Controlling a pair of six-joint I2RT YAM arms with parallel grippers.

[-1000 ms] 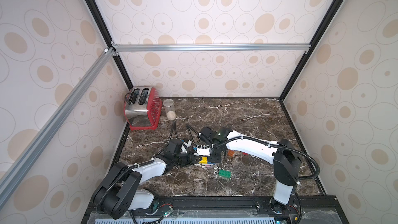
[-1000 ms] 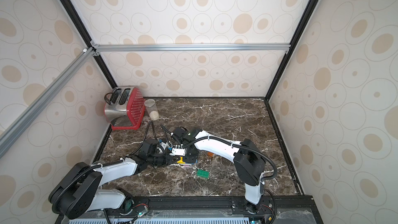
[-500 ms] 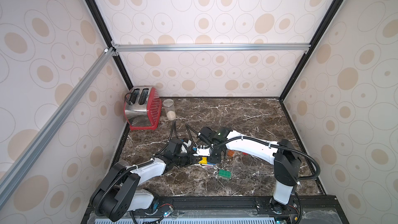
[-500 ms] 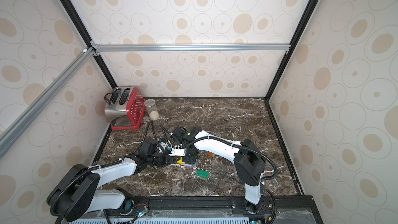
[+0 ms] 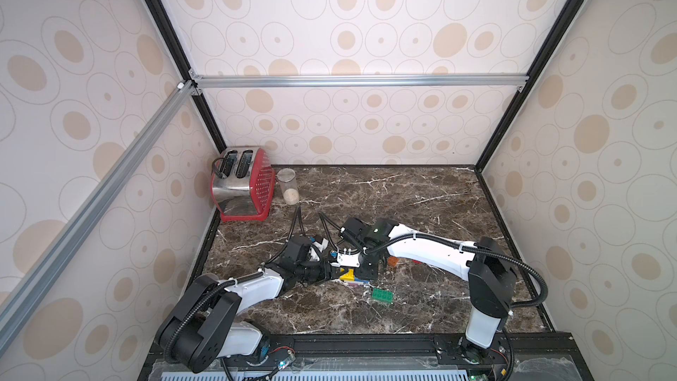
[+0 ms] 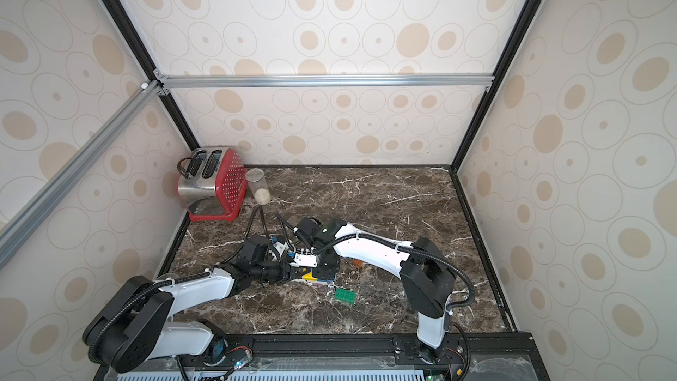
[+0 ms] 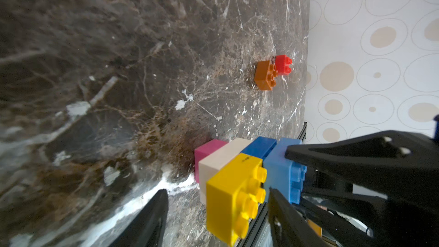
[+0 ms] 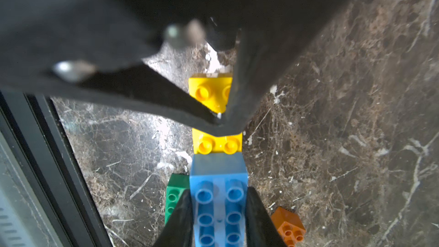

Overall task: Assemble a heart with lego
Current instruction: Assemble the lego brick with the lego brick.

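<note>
The part-built heart (image 7: 221, 162) stands upright on the marble: pink, white, dark blue and yellow bricks, with a light blue brick (image 8: 218, 207) pressed against them. My right gripper (image 8: 219, 192) is shut on that light blue brick. My left gripper (image 7: 217, 191) stands open around the yellow brick (image 7: 232, 198), with a gap on the pink side. In both top views the two grippers meet over the stack (image 5: 351, 276) (image 6: 315, 277). A green brick (image 5: 382, 295) lies loose in front. An orange brick (image 7: 264, 74) and a red brick (image 7: 283, 64) sit together farther off.
A red and steel toaster (image 5: 243, 185) and a clear jar (image 5: 288, 186) stand at the back left corner. Black cables loop over the table behind the grippers. The table's black front rail (image 8: 59, 162) runs close to the stack.
The left gripper's jaws have spread apart off the yellow brick. Both arms stay where they were, and the right gripper keeps its hold.
</note>
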